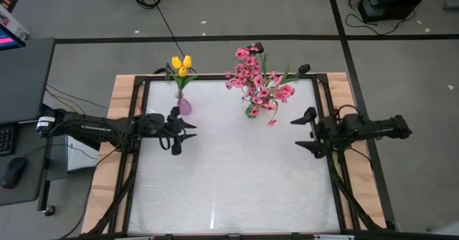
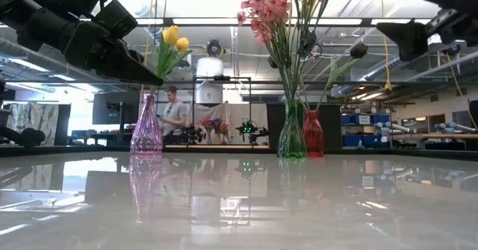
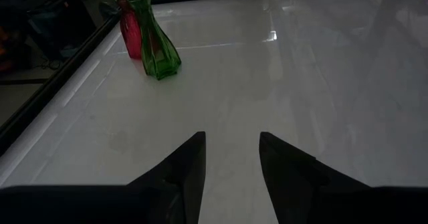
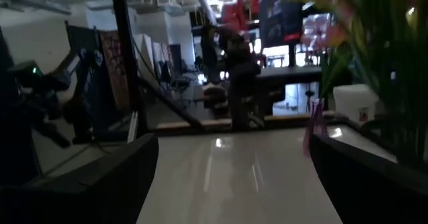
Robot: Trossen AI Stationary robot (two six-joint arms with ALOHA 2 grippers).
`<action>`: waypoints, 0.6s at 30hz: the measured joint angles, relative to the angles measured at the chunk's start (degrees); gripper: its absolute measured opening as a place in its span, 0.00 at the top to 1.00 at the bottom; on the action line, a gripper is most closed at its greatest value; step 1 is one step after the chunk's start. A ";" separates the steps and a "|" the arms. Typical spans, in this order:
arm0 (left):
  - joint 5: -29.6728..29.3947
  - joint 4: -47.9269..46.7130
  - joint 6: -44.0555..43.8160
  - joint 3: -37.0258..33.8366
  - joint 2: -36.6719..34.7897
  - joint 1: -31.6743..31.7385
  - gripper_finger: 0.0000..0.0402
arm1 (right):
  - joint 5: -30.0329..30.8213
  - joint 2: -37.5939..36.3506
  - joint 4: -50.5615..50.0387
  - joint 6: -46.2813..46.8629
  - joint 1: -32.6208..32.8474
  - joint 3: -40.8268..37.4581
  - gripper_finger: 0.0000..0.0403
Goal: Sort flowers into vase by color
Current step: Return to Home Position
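Table (image 1: pixel 229 190): glossy white top in a wood frame (image 1: pixel 122 125), bare from centre to 6 o'clock. Grey floor (image 1: pixel 251 11) around it, cables (image 1: pixel 154 0) beyond 12 o'clock, dark desk (image 1: pixel 21 89) off 9 o'clock. Low view: workshop behind, a person (image 2: pixel 174 116) standing far back

Purple vase (image 1: pixel 185 106) at 11 o'clock, upright, holds the yellow tulips (image 1: pixel 181 65). Green vase (image 2: pixel 291 134) at 1 o'clock, upright, holds the pink blossoms (image 1: pixel 257 82). Red vase (image 2: pixel 313 134) just beside it, holds the dark tulips (image 1: pixel 304 69)

Left gripper (image 1: pixel 188 131) at 10 o'clock, above the top, near the purple vase, fingers parted, empty. Right gripper (image 1: pixel 297 132) at 2 o'clock, raised, fingers spread wide, empty
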 joint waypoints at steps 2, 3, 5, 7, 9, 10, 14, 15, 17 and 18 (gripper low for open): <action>0.00 -0.02 0.00 -0.01 0.00 0.00 0.64 | -0.78 0.00 0.43 0.01 0.00 -1.19 0.02; 0.00 -0.02 0.00 -0.01 0.00 0.00 0.64 | -1.40 0.00 0.72 0.01 0.00 -1.88 0.02; -0.01 0.00 0.00 0.00 0.00 0.00 0.64 | -2.68 0.00 1.23 0.06 0.00 -3.17 0.02; -0.01 -0.02 0.00 0.00 0.00 0.00 0.64 | -3.22 0.00 2.40 0.65 0.00 -4.41 0.02; 0.01 -0.01 0.00 0.00 0.00 0.00 0.64 | -3.93 0.01 2.79 1.68 0.00 -5.63 0.02; 0.00 -0.02 0.00 -0.01 0.00 0.00 0.64 | -4.05 0.04 1.83 2.10 0.00 -5.64 0.02; 0.01 -0.02 0.00 0.00 0.00 0.00 0.64 | -4.04 0.00 -0.82 2.83 -0.04 -5.64 0.02; -0.01 -0.02 0.00 0.00 0.00 0.00 0.64 | -4.24 0.03 -1.23 2.88 -0.04 -5.64 0.02; 0.01 -0.02 0.00 -0.02 0.00 0.00 0.64 | -4.44 0.00 -1.18 2.42 -0.04 -5.64 0.02; 0.00 0.00 0.00 0.00 0.00 0.00 0.64 | -4.42 0.00 -1.27 2.00 -0.04 -5.64 0.02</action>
